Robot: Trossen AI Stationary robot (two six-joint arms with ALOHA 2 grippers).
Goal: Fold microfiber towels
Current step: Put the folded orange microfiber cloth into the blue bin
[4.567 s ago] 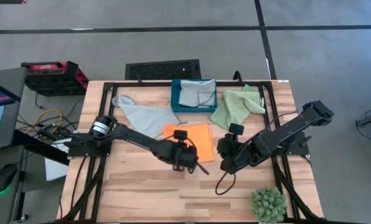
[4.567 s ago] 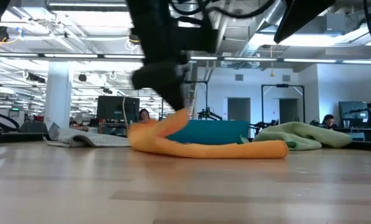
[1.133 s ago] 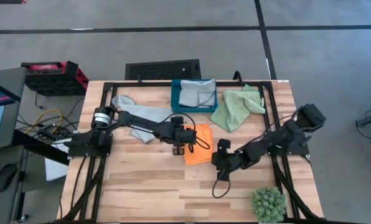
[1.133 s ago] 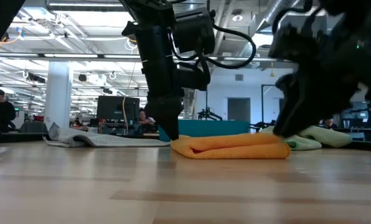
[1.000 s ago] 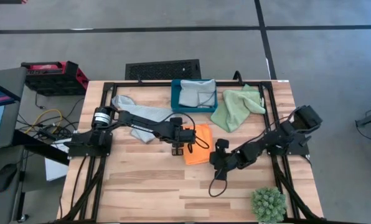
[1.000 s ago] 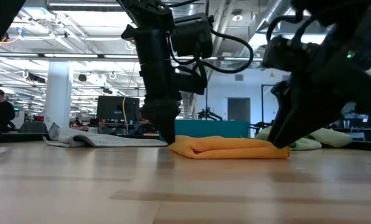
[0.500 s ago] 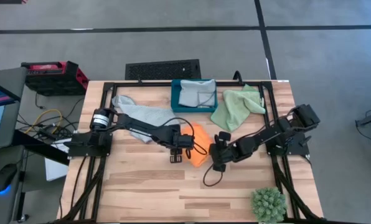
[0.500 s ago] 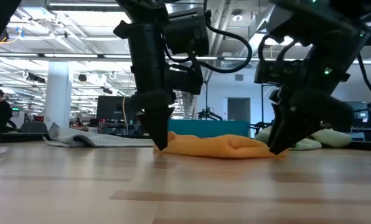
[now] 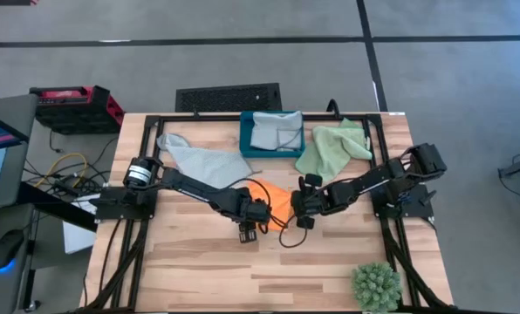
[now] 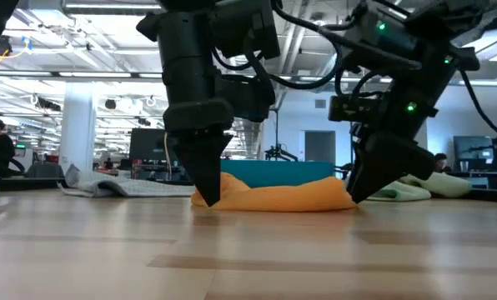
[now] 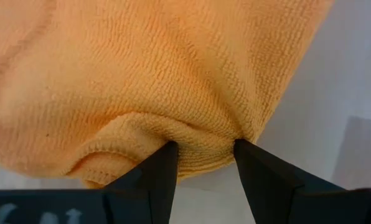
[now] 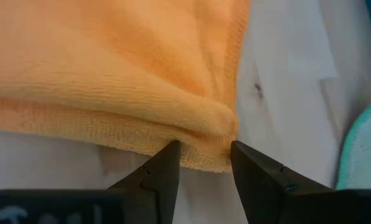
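Observation:
The orange towel (image 9: 270,199) lies bunched on the table's middle, between my two grippers. My left gripper (image 9: 250,215) stands at its near left end and is part open around it, also seen in the low view (image 10: 205,198). My right gripper (image 9: 298,206) is part open around its right end (image 10: 353,195). One pale blue-grey towel (image 9: 199,161) lies spread at the far left. A second blue-grey towel (image 9: 274,131) lies folded in the teal box (image 9: 246,139). The light green towel (image 9: 332,148) lies rumpled at the far right. My left gripper has a bunched bit of the orange towel's edge (image 11: 204,138) between its two open fingers (image 11: 162,169); a rolled hem shows beside it. The fingers point down from above. The towel rests on the table. My right gripper has the towel's thick folded edge (image 12: 204,147) between its two open fingers (image 12: 253,167), several layers together. It comes slanting down from the table's right. That end of the towel lies on the table.
A spiky green plant ball (image 9: 375,286) sits at the near right corner. The teal box stands at the far middle. Bare wood (image 9: 208,270) stretches along the near side. Both arms reach in low over the table's middle.
My left gripper has gone toward the near edge, to the towel's near left end. My right gripper has gone toward the far edge and left, to the towel's right end. The orange towel has gone from a flat folded rectangle to a rumpled bunch, shifted left.

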